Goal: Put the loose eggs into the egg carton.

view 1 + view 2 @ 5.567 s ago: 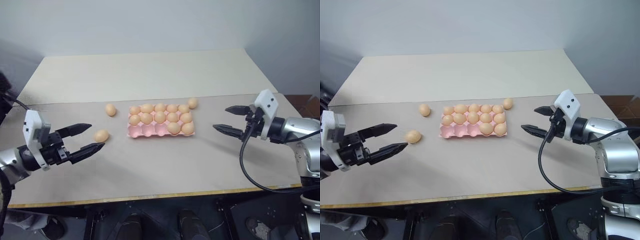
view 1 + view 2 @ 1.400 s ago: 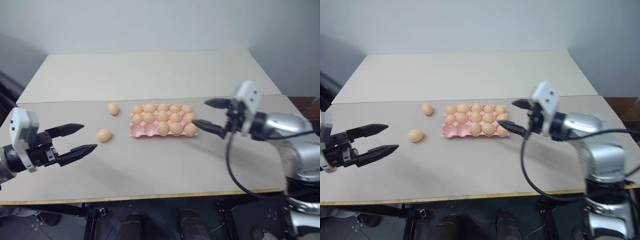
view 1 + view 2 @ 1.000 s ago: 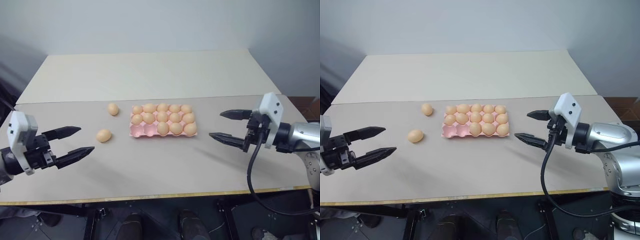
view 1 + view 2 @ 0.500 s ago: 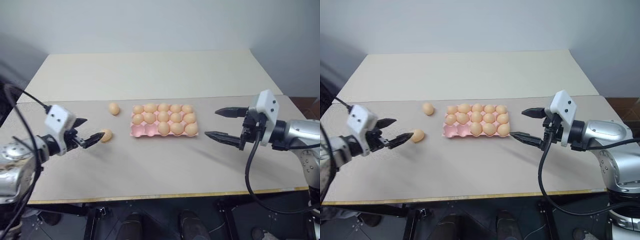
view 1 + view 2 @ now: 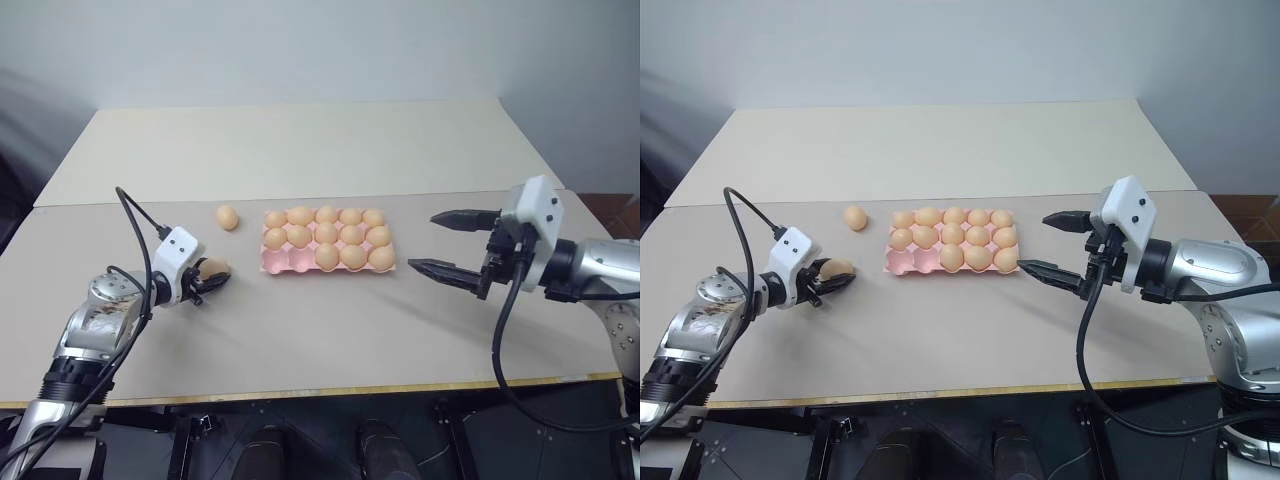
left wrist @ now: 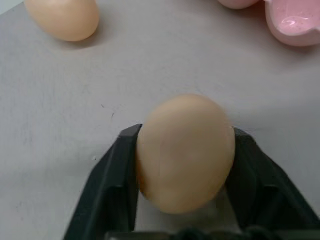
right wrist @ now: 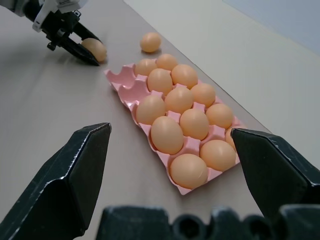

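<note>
One loose egg (image 6: 185, 150) lies on the table to the left of the egg carton (image 5: 283, 264), and my left gripper (image 5: 207, 279) is shut on it, a black finger (image 6: 115, 190) pressed to each side. A second loose egg (image 5: 227, 217) rests farther back, beside the carton's far left corner. The pink carton holds several eggs, and two cups at its near left corner are bare. To the right of the carton my right gripper (image 5: 421, 241) hovers open with nothing between its fingers (image 7: 75, 175).
The carton sits mid-table on the nearer of two beige boards (image 5: 330, 330). A seam (image 5: 120, 203) separates it from the far board. A black cable (image 5: 135, 215) loops over my left arm.
My left arm has swung forward and down to the nearer loose egg, and its fingers have closed around it. The right gripper has stayed open in nearly the same place.
</note>
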You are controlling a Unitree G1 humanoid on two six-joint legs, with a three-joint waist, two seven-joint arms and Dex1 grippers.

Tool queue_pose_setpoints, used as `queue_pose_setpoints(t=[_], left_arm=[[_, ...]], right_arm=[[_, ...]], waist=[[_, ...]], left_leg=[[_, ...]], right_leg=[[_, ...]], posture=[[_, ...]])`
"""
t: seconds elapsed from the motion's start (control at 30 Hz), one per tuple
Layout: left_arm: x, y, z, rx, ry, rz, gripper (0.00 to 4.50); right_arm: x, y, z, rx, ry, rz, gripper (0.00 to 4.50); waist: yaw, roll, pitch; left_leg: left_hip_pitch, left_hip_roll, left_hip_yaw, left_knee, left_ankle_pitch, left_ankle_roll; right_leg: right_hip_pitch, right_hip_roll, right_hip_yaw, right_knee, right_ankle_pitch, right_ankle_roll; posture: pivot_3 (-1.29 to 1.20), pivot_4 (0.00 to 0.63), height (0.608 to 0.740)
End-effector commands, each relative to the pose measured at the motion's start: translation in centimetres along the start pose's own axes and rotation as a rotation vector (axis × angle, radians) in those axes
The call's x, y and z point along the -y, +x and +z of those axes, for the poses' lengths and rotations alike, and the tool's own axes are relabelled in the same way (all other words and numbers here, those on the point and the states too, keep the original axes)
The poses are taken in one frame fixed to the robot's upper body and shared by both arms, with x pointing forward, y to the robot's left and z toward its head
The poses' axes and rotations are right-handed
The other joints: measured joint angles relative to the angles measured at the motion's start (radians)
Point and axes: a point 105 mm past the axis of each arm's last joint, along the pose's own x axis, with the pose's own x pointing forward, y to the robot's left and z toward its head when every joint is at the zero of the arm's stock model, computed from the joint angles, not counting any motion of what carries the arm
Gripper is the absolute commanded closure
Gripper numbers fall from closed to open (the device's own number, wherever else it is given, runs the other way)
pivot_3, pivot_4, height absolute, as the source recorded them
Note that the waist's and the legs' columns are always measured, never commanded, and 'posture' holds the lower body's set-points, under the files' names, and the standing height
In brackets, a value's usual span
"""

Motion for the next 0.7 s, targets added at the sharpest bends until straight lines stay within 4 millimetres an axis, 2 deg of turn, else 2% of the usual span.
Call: queue_pose_setpoints(t=[0.03, 0.13, 0.27, 0.33, 0.5, 0.6, 0.7], left_arm=[[-0.7, -0.5, 0.8, 0.036, 0.026, 0.017, 2.76], [-0.7, -1.0, 2.0, 0.1, 0.039, 0.006, 2.77], [1.9, -1.9, 6.8, 0.293, 0.043, -0.121, 2.77], [3.2, -1.6, 8.3, 0.33, 0.056, -0.173, 2.77], [5.6, 1.2, 11.0, 0.366, 0.099, -0.259, 2.77], [6.7, 3.1, 11.6, 0.345, 0.139, -0.304, 2.77], [7.7, 4.1, 12.0, 0.339, 0.151, -0.364, 2.77]], right_arm=[[-0.1, -0.7, 1.1, 0.02, -0.04, -0.023, 0.0], [-0.1, -0.7, 1.1, 0.024, -0.038, -0.03, 0.0], [-0.1, -0.7, 1.2, 0.027, -0.037, -0.046, 0.0], [-0.1, -0.6, 1.1, 0.026, -0.039, -0.049, 0.0], [-0.1, -0.6, 1.1, 0.027, -0.046, -0.071, 0.0], [-0.1, -0.7, 1.2, 0.028, -0.047, -0.083, 0.0], [-0.2, -0.8, 1.1, 0.03, -0.045, -0.099, 0.0]], waist=[[0.0, 0.0, 0.0], [0.0, 0.0, 0.0], [0.001, 0.0, 0.0], [0.011, 0.0, 0.0], [0.026, 0.0, 0.0], [0.026, -0.001, 0.0], [0.022, -0.001, 0.0]], left_leg=[[0.0, 0.0, 0.0, 0.0, 0.0, 0.0], [0.0, 0.0, 0.0, 0.0, 0.0, 0.0], [-0.001, 0.0, -0.001, 0.0, 0.0, 0.0], [-0.001, 0.0, -0.001, 0.001, 0.0, 0.0], [0.0, -0.001, -0.001, 0.002, 0.0, 0.0], [-0.001, -0.002, -0.001, 0.003, 0.0, 0.0], [-0.002, -0.002, -0.001, 0.003, 0.0, 0.0]], right_leg=[[0.0, 0.0, 0.0, 0.0, 0.0, 0.0], [0.0, 0.0, 0.0, 0.0, 0.0, 0.0], [0.0, 0.0, -0.001, 0.0, 0.0, 0.0], [0.0, -0.001, -0.001, -0.001, 0.0, 0.0], [0.002, -0.001, -0.001, 0.0, 0.0, 0.001], [0.002, -0.001, -0.001, -0.001, 0.001, 0.001], [0.001, 0.0, -0.001, -0.001, 0.001, 0.001]], posture=[[0.0, 0.15, 0.74], [0.0, 0.15, 0.74], [0.0, 0.15, 0.74], [0.0, 0.15, 0.74], [0.0, 0.15, 0.74], [0.0, 0.15, 0.74], [0.0, 0.15, 0.74]])
